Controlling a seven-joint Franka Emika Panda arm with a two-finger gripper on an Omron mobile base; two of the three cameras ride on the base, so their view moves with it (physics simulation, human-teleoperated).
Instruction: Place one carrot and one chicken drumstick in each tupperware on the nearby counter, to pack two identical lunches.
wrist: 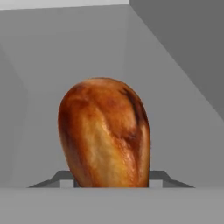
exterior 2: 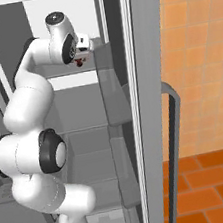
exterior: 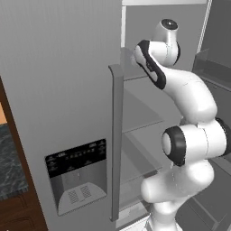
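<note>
Fingers (wrist: pixel 111 180) clamped on browned chicken drumstick (wrist: pixel 105 133) inside grey fridge (exterior: pixel 58 90); no legible writing.

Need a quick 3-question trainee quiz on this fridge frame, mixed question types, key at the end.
1. True or false: the gripper is closed on a carrot.
2. Where is the arm reaching? A) inside the open fridge B) the counter C) the floor
3. Fill in: the panel low on the fridge door is a ____.

Key: 1 false, it grips the chicken drumstick; 2 A; 3 dispenser.
</note>
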